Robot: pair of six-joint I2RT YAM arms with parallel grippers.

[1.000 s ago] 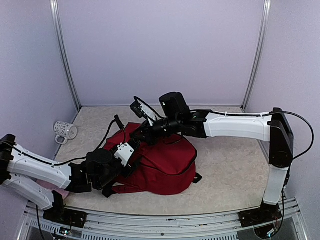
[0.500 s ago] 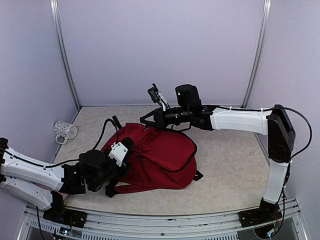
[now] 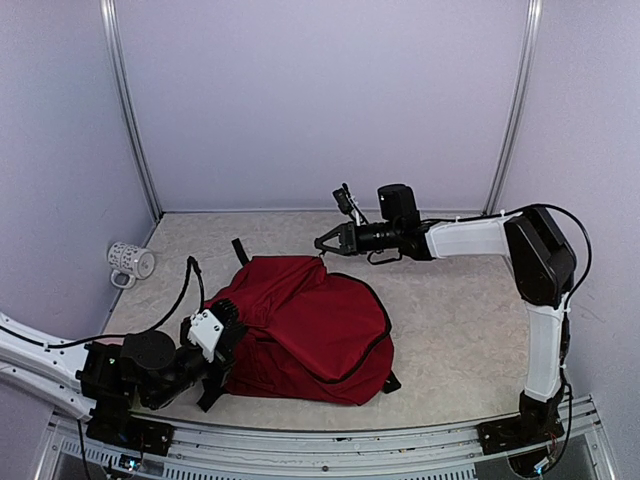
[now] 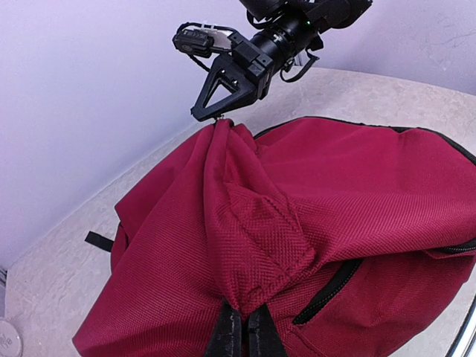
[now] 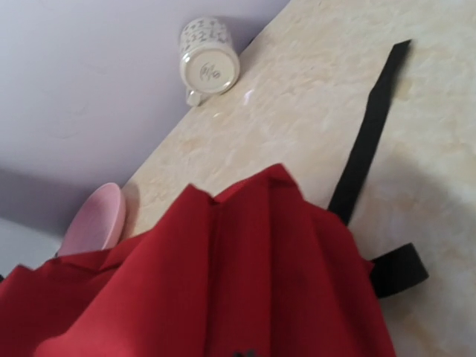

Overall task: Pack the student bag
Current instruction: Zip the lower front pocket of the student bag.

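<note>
The student bag [image 3: 320, 325] is a dark red backpack lying in the middle of the table, stretched between my two grippers. My left gripper [image 3: 230, 320] is at its near left corner, shut on a fold of red fabric beside a black zipper [image 4: 327, 286]. In the left wrist view the left gripper [image 4: 244, 318] pinches that fold of the bag [image 4: 312, 193]. My right gripper [image 3: 322, 250] holds the bag's far top edge lifted off the table and is shut on it; the left wrist view shows the right gripper [image 4: 220, 113] too. Red bag fabric [image 5: 245, 282] fills the lower part of the right wrist view and almost hides the fingertips.
A white patterned mug [image 3: 131, 262] lies on its side at the far left, by the wall; the right wrist view shows this mug [image 5: 208, 63] as well. A pink dish [image 5: 93, 219] lies near the left wall. A black strap [image 5: 368, 134] trails on the table behind the bag.
My left gripper shut on the bag's fabric and drew back toward the near left. My right gripper moved right and back with the bag's top edge, stretching the bag out.
</note>
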